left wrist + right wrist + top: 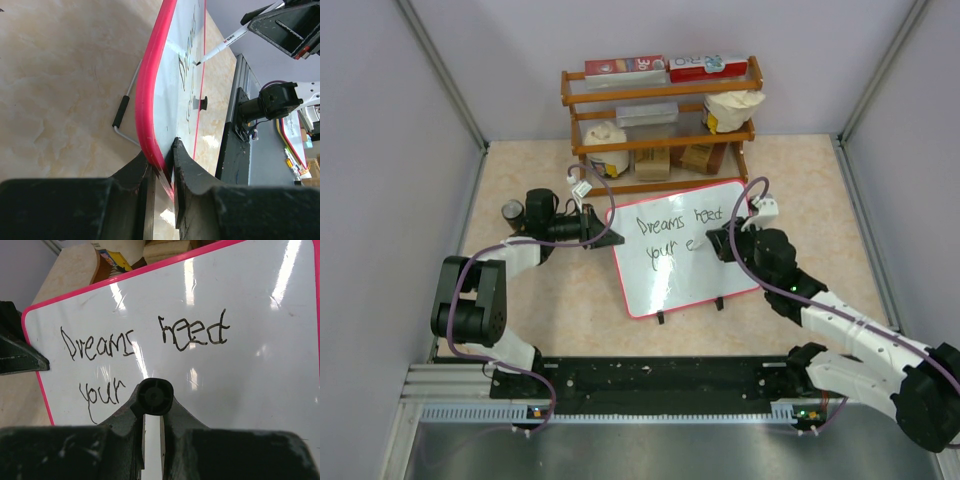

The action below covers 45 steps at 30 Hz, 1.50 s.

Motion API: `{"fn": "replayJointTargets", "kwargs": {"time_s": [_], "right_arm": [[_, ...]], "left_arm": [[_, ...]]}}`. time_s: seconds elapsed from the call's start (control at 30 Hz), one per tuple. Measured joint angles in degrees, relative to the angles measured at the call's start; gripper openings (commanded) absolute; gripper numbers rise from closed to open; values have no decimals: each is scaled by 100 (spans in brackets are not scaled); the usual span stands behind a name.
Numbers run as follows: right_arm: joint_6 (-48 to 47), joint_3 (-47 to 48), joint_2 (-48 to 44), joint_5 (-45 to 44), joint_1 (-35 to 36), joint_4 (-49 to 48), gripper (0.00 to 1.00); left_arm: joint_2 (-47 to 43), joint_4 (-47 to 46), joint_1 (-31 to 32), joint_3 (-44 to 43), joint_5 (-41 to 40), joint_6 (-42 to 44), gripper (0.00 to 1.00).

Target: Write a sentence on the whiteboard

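Observation:
The whiteboard (705, 285), white with a red frame, lies tilted in the table's middle. The sentence (670, 235) reads "Dreams need" over "your e" in black. My left gripper (597, 227) is shut on the board's left edge; the left wrist view shows the red frame (146, 105) pinched between its jaws. My right gripper (723, 243) is shut on a marker (222, 44), white with a black tip that touches the board. In the right wrist view the marker's black end (155, 396) sits between the jaws, over the lettering (145, 340).
A wooden shelf rack (660, 120) with boxes, jars and bags stands behind the board. Two black tabs (690, 311) stick out of the board's near edge. A wire stand with a black grip (121, 112) lies under the board. Grey walls enclose the table.

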State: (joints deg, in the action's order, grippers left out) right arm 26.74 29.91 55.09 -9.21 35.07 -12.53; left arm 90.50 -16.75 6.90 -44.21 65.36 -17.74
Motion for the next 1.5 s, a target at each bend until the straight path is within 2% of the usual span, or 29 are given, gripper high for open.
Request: {"fn": "replayJointTargets", "kwargs": {"time_s": [0.83,1.5], "right_arm": [[-15,385,-103,-599,-109,-70,0],[-11,387,240,-459,-157,-94,0]], "left_arm": [[0,4,0,0,0,4,0],[0,15,-4,0,0,26,0]]}}
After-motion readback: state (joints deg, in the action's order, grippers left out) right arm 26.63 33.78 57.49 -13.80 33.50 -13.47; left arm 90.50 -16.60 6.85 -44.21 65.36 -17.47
